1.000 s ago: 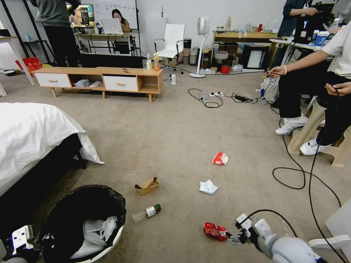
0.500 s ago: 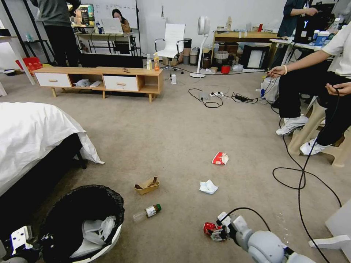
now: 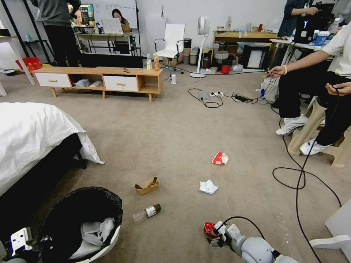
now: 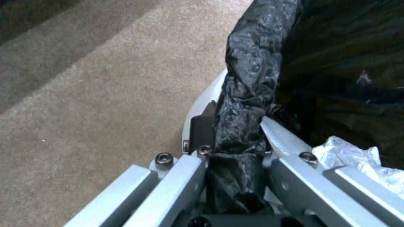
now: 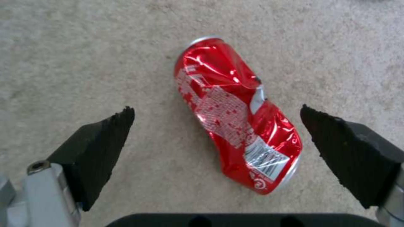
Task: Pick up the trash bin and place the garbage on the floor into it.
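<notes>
The trash bin (image 3: 109,199), white with a black bag over its rim, hangs at the lower left with white tissues inside. My left gripper (image 4: 235,126) is shut on the bin's bagged rim (image 4: 252,63). The crushed red can (image 5: 238,113) lies on the carpet between the spread fingers of my open right gripper (image 5: 214,109), which touch nothing. In the head view the right gripper (image 3: 215,237) sits over the can (image 3: 208,228). More garbage lies beyond: a clear bottle (image 3: 147,212), a cardboard tray (image 3: 147,185), a tissue (image 3: 208,186) and a red-and-white packet (image 3: 220,158).
A bed with a white sheet (image 3: 29,135) stands on the left. A black cable (image 3: 292,175) loops over the carpet at the right, near a seated person's feet (image 3: 292,124). A low wooden cabinet (image 3: 102,78) stands at the back.
My right gripper has moved left and come down over the red can, now straddling it. The bin sits slightly lower in the picture. The litter has not moved.
</notes>
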